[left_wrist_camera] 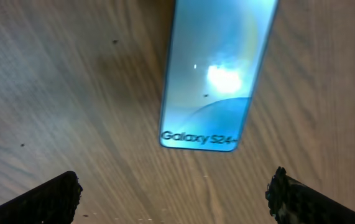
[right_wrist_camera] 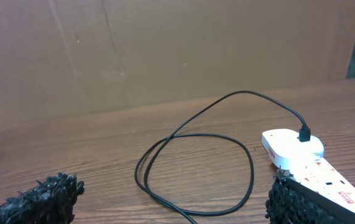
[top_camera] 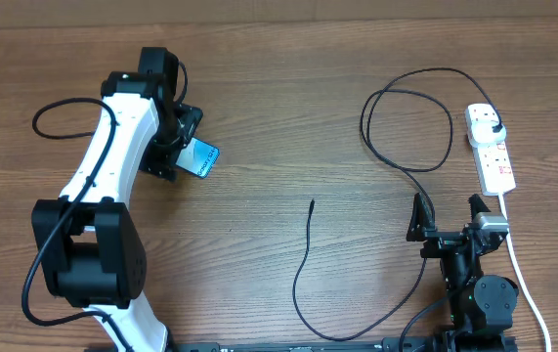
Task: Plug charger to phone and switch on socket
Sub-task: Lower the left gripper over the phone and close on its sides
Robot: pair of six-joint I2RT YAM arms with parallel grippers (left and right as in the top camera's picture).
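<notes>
Here, left claw [left_wrist_camera: 176, 200] gapes wide beyond both phone [left_wrist_camera: 216, 68] edges.

The left gripper [top_camera: 188, 145] is covering most of the phone [top_camera: 203, 157]; the socket [right_wrist_camera: 295, 148] is running off the right wrist view's edge.

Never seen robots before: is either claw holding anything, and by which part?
Nothing is held: left gripper open near the phone, right gripper open and empty.

Seen from overhead, bare surface [top_camera: 259, 108] is open around twelve o'clock. The charger [top_camera: 308, 235] trails through centre to six o'clock, and its loop crowds the socket [top_camera: 493, 156] at three o'clock.
</notes>
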